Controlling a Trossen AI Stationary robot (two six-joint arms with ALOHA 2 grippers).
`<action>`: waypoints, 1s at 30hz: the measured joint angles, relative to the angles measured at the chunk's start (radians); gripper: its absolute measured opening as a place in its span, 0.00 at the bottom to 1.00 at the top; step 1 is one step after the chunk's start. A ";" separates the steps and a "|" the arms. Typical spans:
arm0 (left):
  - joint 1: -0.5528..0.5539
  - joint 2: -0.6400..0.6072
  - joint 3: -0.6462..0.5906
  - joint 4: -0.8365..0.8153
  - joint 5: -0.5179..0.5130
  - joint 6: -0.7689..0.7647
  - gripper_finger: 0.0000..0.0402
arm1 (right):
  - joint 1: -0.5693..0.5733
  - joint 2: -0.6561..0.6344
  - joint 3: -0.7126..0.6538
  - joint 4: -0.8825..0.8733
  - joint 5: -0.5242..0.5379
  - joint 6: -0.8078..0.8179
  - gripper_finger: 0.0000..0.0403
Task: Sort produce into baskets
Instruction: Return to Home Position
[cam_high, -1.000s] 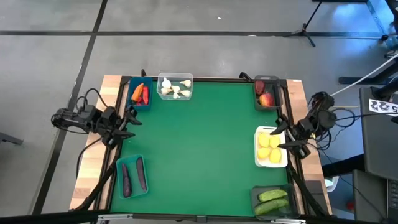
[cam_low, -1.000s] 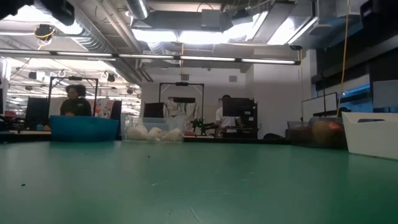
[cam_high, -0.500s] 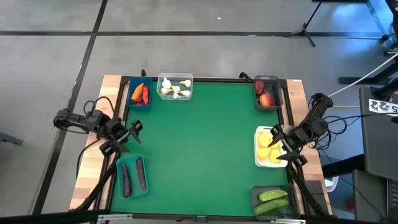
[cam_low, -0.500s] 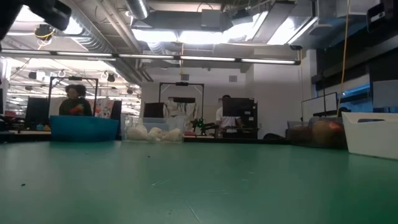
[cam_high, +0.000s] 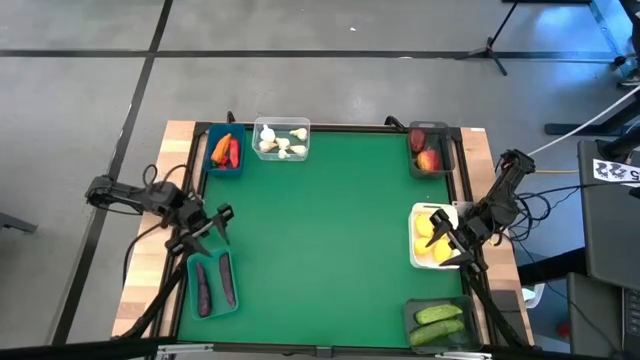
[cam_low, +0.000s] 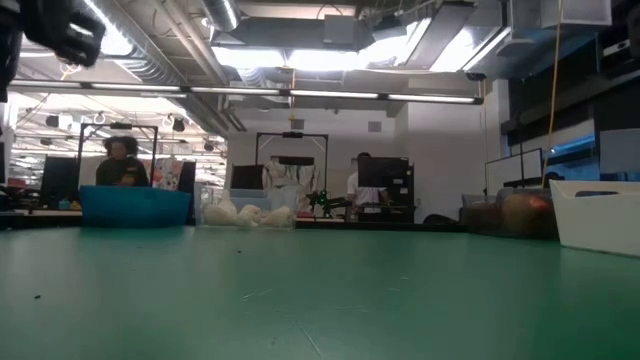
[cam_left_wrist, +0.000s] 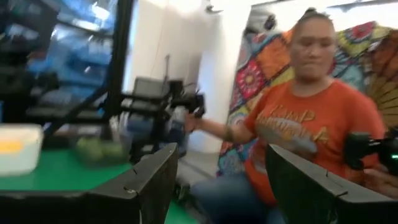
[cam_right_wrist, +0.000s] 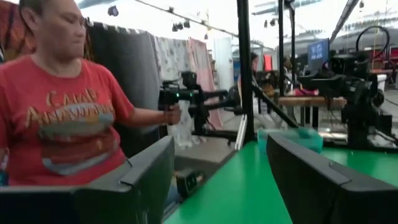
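The table (cam_high: 150, 292) has a pale wooden top, and a green mat (cam_high: 330, 240) covers nearly all of it. Six small trays stand on the mat, all near its edges, and the middle of the mat is bare. At the far edge on the left, the blue tray (cam_high: 212, 168) and the clear tray (cam_high: 258, 154) stand just beside each other. In the far right corner is a dark tray (cam_high: 446, 170). Along the right edge comes the white tray (cam_high: 414, 240), and a second dark tray (cam_high: 410, 312) is in the near right corner. The teal tray (cam_high: 215, 311) stands at the near left.
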 joint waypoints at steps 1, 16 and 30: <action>0.000 0.000 0.000 -0.027 -0.016 0.004 0.59 | 0.000 0.000 0.000 -0.011 0.005 0.001 0.63; 0.002 0.001 0.001 -0.226 -0.287 0.323 0.59 | 0.000 0.000 -0.003 -0.056 -0.006 0.000 0.63; 0.030 0.002 0.003 -0.238 -0.687 0.305 0.59 | 0.000 0.001 -0.004 -0.155 0.203 -0.024 0.63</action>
